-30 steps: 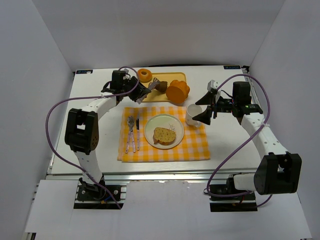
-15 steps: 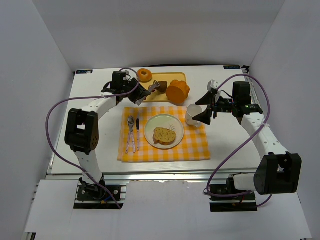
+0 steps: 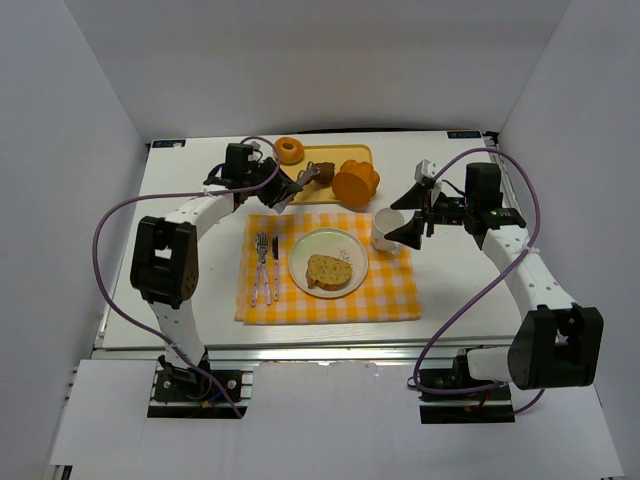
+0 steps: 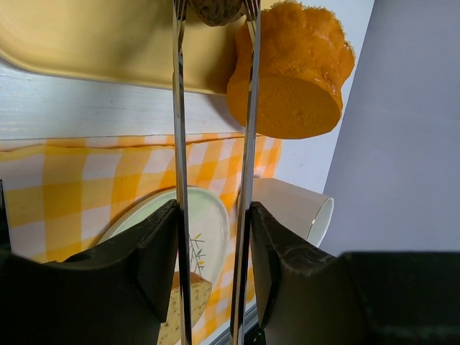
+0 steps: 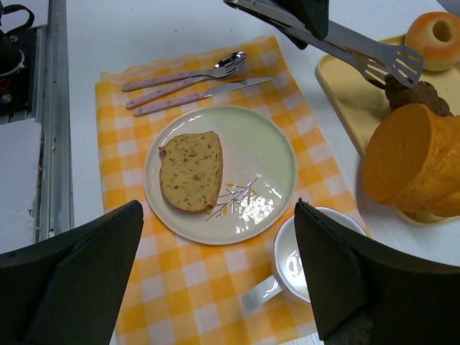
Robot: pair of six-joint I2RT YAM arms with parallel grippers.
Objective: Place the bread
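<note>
Where a yellow checked cloth (image 3: 390, 290) covers the middle of the white desk (image 3: 460, 290), a pale round plate (image 3: 340, 245) sits on it. On the near middle part of the plate a slice of bread (image 3: 328, 271) lies flat. Left of the plate, on the cloth, the cutlery (image 3: 266, 265) lies side by side with the handles toward the near edge. Right of the plate, just beside its rim, a white cup (image 3: 386, 228) stands at the far right corner of the cloth. The right gripper (image 3: 408, 232) hovers right of the plate, next to the cup. Its jaws stand wide apart with nothing between them.

Beyond the plate, past the far edge of the cloth, a yellow tray (image 3: 325, 155) rests on the desk. A big orange loaf (image 3: 355, 183) sits at the tray's right end, beyond the plate and a little to its right. The left gripper (image 3: 310, 176) reaches over the tray from beyond the plate's left side with long metal tongs. Its jaws are closed partway on the tongs, whose tips reach toward a small brown bun (image 3: 324, 172). Whether the bun is lifted off the tray cannot be told. Farthest from the plate, at the tray's far left corner, lies a ring doughnut (image 3: 289, 150).
</note>
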